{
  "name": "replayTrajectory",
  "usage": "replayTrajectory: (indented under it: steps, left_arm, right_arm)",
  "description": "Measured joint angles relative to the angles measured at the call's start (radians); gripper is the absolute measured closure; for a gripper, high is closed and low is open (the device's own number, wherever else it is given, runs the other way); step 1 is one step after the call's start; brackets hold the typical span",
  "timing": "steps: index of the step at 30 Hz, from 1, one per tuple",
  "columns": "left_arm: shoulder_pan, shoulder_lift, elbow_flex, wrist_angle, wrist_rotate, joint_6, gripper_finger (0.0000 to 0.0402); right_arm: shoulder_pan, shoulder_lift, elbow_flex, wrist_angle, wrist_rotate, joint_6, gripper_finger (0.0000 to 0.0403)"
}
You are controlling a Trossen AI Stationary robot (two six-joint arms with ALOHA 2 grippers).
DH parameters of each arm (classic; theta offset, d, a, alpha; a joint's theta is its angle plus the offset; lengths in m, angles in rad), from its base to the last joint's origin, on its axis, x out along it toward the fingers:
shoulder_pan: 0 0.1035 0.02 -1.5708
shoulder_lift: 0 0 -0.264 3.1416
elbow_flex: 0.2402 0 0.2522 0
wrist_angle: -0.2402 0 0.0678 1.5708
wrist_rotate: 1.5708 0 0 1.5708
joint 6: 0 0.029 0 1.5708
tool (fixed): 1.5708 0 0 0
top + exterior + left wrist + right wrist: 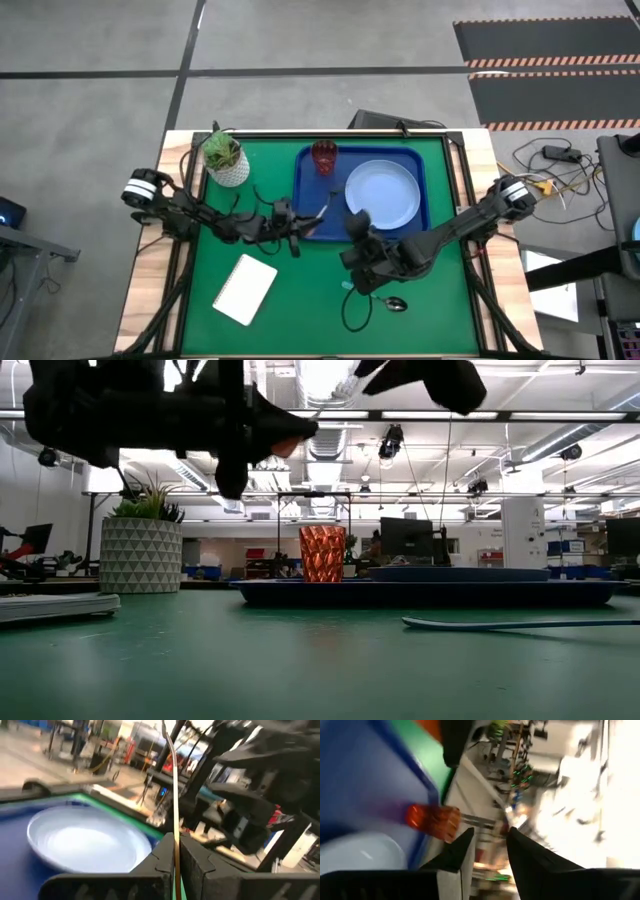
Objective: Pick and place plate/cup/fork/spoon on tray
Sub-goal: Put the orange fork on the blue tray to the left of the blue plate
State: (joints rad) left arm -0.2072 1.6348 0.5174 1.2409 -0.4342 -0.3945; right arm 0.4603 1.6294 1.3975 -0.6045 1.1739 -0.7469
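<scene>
The dark-blue tray point(310, 180) lies at the mat's far middle. On it stand the red cup point(324, 157) and the light-blue plate point(382, 193). My left gripper point(298, 232) hovers at the tray's near left corner, shut on the fork point(322, 208). My right gripper point(358, 225) is open and empty above the tray's near rim, beside the plate. The teal-handled spoon point(390, 302) lies flat on the green mat, nearer than the right gripper. It also shows in the low view point(500, 623). My left gripper pinches the fork between its two shut fingers point(162, 852). The fork shows edge-on as a thin strip point(174, 800) sticking out forward past the fingertips over the tray. An orange bit of its handle point(287, 445) shows at the gripper. The fork is lifted clear of mat and tray.
A white pot with a green plant point(226, 158) stands at the mat's far left. A white notepad point(245, 288) lies at the near left. My right arm's black cable point(350, 312) hangs in a loop over the mat near the spoon.
</scene>
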Motion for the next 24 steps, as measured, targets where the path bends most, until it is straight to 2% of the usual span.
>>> replayTrajectory:
  steps: [7,10,14,16,18,22,24]
  left_arm:
    - [-0.004,0.000,-0.017,0.150,0.012,0.141,0.0401]
    - [-0.006,0.000,-0.010,0.165,0.045,0.177,0.0401]
    - [-0.009,-0.001,-0.002,0.188,0.085,0.201,0.0401]
    - [-0.009,-0.001,0.002,0.198,0.098,0.202,0.0401]
    - [-0.009,-0.001,0.005,0.199,0.104,0.208,0.0401]
    - [-0.009,-0.001,0.005,0.198,0.109,0.220,0.0402]
    - [-0.009,-0.001,0.005,0.196,0.112,0.220,0.0402]
  right_arm:
    - [-0.011,-0.112,-0.015,-0.014,-0.116,0.501,0.0322]
    - [-0.021,-0.180,-0.057,-0.003,-0.180,0.630,0.0334]
    - [-0.020,-0.283,-0.201,0.130,-0.190,0.723,0.0345]
    - [-0.020,-0.332,-0.308,0.283,-0.227,0.728,0.0349]
    - [-0.024,-0.371,-0.432,0.515,-0.275,0.700,0.0350]
    - [-0.042,-0.397,-0.664,1.110,-0.394,0.596,0.0351]
    - [-0.057,-0.377,-0.750,1.395,-0.451,0.603,0.0351]
